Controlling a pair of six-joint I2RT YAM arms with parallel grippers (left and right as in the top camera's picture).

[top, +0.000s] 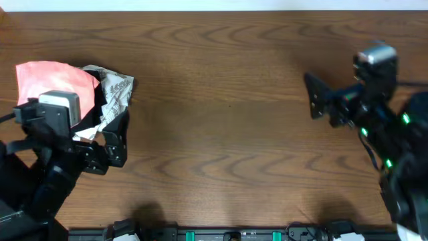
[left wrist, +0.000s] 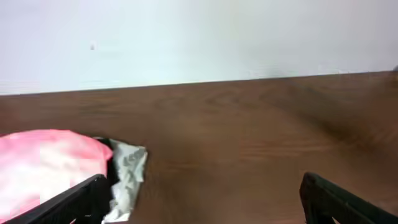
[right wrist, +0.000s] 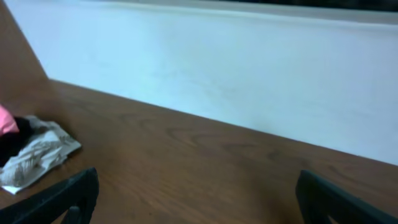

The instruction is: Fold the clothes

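Left pincer (left wrist: 202, 194) gapes wide beside pink T-shirt (left wrist: 50, 162).

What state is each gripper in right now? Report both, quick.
Left gripper: open, holding nothing.
Right gripper: open, holding nothing.

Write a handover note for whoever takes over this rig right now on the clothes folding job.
Left gripper: open, empty, next to the pile.
Right gripper: open, empty, over bare table on the right.
Pink T-shirt: compact bundle at far left, with a black garment and a white patterned cloth beside it.
Done: shirt looks gathered and set down.
Left: check the fold is tidy; its edges aren't clear from these views.
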